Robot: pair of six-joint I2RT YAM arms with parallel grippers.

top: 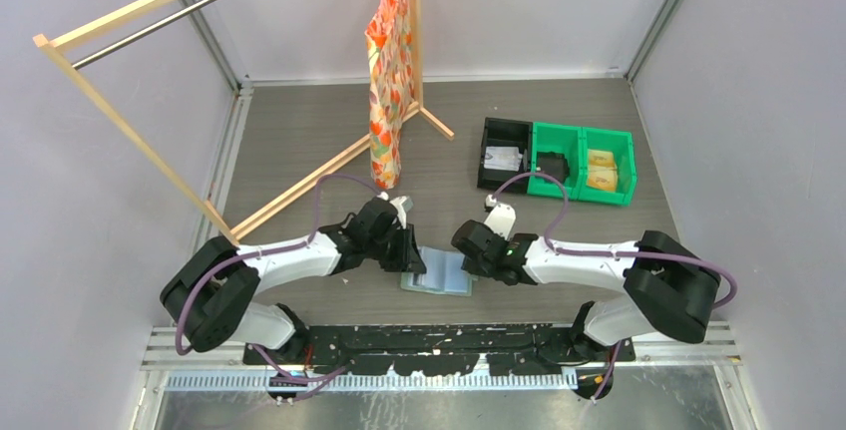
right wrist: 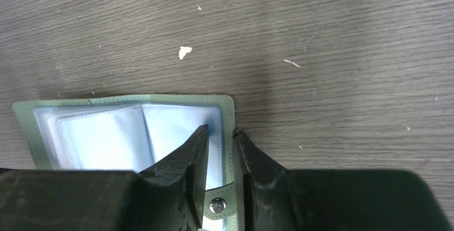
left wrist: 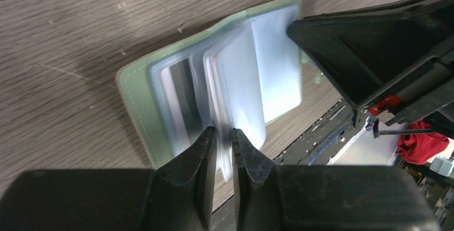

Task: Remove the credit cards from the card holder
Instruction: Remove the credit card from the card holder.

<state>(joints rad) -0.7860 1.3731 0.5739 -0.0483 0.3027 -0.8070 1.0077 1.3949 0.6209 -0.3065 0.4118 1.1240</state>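
Observation:
The sage-green card holder [top: 439, 272] lies open on the table between both arms, its pale blue-grey pockets fanned upward [left wrist: 251, 75]. A grey card [left wrist: 179, 99] shows through one clear pocket. My left gripper [left wrist: 225, 142] reaches in from the holder's left, its jaws narrowed onto a blurred pale pocket leaf; whether a credit card sits in that leaf I cannot tell. On the holder's right edge my right gripper [right wrist: 220, 134] is shut over the green cover [right wrist: 227, 107], with the snap tab [right wrist: 217, 205] between its fingers. From above, the left gripper [top: 407, 250] and right gripper [top: 477, 250] flank the holder.
A black bin [top: 505, 154] and two green bins [top: 582, 163] stand at the back right. A wooden clothes rack [top: 130, 131] with an orange patterned cloth [top: 389, 71] stands behind the left arm. The table's metal front rail [top: 439, 335] lies just below the holder.

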